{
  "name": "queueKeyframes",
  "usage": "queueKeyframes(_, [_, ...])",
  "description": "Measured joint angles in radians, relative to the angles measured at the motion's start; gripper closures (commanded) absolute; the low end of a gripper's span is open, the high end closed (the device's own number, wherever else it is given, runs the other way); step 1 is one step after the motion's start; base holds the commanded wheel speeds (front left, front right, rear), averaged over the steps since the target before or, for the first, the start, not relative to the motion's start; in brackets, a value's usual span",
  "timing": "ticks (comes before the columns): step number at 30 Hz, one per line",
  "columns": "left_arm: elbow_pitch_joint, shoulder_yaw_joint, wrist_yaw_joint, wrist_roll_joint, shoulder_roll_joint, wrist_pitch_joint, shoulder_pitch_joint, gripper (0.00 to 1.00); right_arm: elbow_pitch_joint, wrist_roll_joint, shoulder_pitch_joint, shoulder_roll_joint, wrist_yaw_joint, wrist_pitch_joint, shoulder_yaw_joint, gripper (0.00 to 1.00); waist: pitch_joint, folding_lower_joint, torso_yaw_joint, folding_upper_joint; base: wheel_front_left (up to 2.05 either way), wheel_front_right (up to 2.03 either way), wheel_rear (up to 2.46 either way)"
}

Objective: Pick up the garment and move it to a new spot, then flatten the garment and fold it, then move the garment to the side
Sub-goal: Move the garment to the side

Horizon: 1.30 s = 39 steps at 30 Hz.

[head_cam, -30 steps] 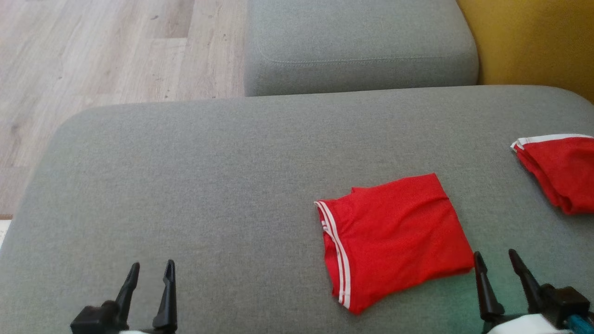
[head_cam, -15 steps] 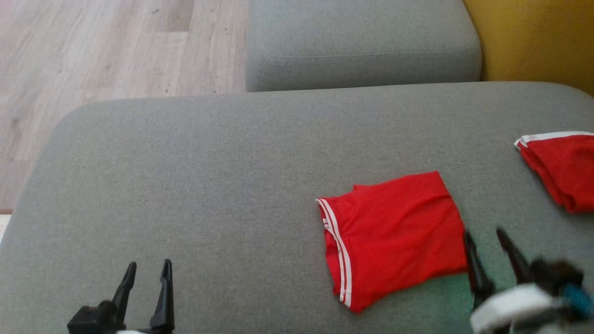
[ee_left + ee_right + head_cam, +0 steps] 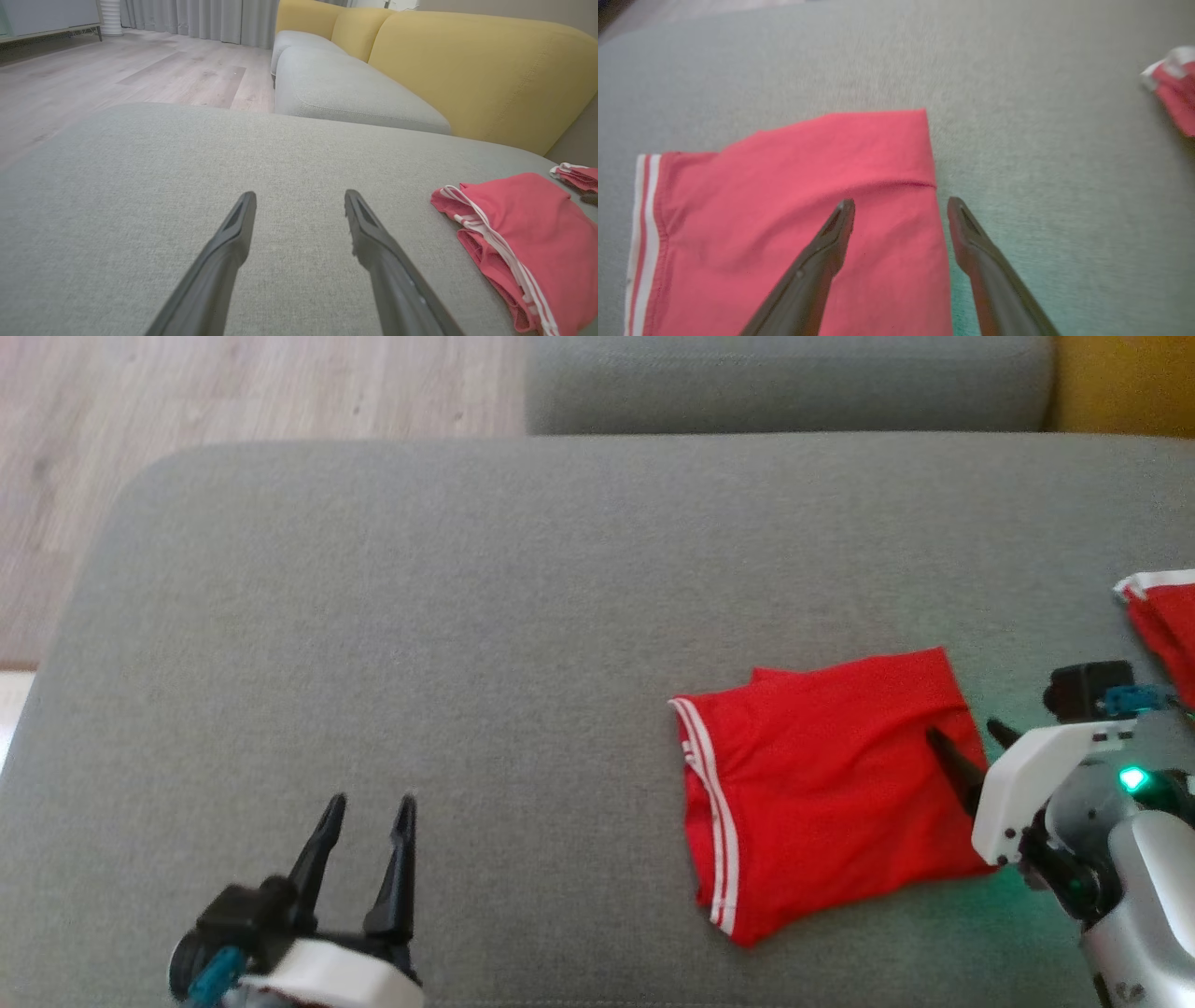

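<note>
**Garment.** The garment (image 3: 822,784) is red and folded into a rough rectangle that lies flat on the grey seat cushion (image 3: 467,616). Two white stripes run along the hem on the side farthest from the right pincer (image 3: 962,728). A soft crease crosses the fabric just ahead of that pincer's fingertips. A lower layer shows slightly at the corner beyond the striped hem.

**Right pincer.** Released, jaws spread wide, grasping nothing. It straddles the plain edge of the garment: the left finger is over red fabric, the right finger over bare cushion just beside that edge. Contact with the cloth cannot be determined.

**Left pincer.** The left pincer (image 3: 373,799) is released, jaws spread, empty, low over bare cushion. The garment lies well apart from it, to its right.

**Edges and open room.**
- Bare cushion extends ahead of both pincers and across the whole span between the left pincer and the striped hem.
- Ahead and left of the left pincer the cushion ends in a rounded corner, with wood floor (image 3: 233,383) beyond it.
- A second red garment (image 3: 1162,625) with white trim lies ahead and right of the right pincer, apart from the folded one.
</note>
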Motion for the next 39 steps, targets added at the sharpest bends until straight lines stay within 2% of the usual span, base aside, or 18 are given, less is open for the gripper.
queueKeyframes(7, [0.002,-0.027,0.008,-0.005,-0.001,0.0,-0.046,0.0,0.168,-0.012,-0.068,0.004,0.0,0.072,-0.013,0.0,0.058,0.0001,0.042,0.0,0.0,0.0,0.0])
queueKeyframes(8, [0.002,-0.029,0.008,-0.008,-0.001,0.0,-0.046,0.0,0.18,-0.012,-0.075,0.006,0.0,0.076,-0.014,0.57,0.063,0.0001,0.046,0.0,0.0,0.0,0.0])
queueKeyframes(9, [0.002,-0.03,0.008,-0.008,-0.001,0.0,-0.046,0.0,0.185,-0.009,-0.083,0.009,0.0,0.074,-0.02,1.0,0.067,0.0,0.047,0.0,0.0,0.0,0.0])
queueKeyframes(12, [0.001,-0.027,0.011,-0.008,-0.001,0.0,-0.046,0.0,0.193,0.026,-0.107,0.025,0.0,0.054,-0.03,1.0,0.073,0.0001,0.036,0.0,0.0,0.0,0.0])
queueKeyframes(17, [-0.004,-0.018,0.013,-0.007,-0.001,0.0,-0.05,0.0,0.203,0.004,-0.199,0.028,0.0,-0.064,-0.105,1.0,0.085,-0.0001,-0.014,0.0,0.0,0.0,0.0])
queueKeyframes(25, [-0.01,-0.039,-0.011,0.026,-0.002,0.0,-0.135,0.0,0.243,-0.114,-0.419,-0.115,0.0,-0.124,-0.288,1.0,0.151,0.0001,-0.1,0.0,0.0,0.0,0.0])
queueKeyframes(30, [-0.014,-0.041,-0.019,0.04,-0.002,0.0,-0.167,0.0,0.293,-0.17,-0.459,-0.15,0.0,-0.129,-0.37,1.0,0.201,0.0001,-0.126,0.0,0.0,0.0,0.0])
queueKeyframes(37, [-0.01,-0.044,-0.025,0.055,-0.002,0.0,-0.167,0.0,0.344,-0.29,-0.523,-0.168,0.0,-0.211,-0.454,1.0,0.23,-0.0001,-0.122,0.0,0.0,0.0,0.0])
queueKeyframes(39, [-0.009,-0.044,-0.027,0.055,-0.002,0.0,-0.167,0.0,0.35,-0.357,-0.534,-0.169,0.0,-0.254,-0.494,0.0,0.232,0.0,-0.118,0.0,0.0,0.0,0.0])
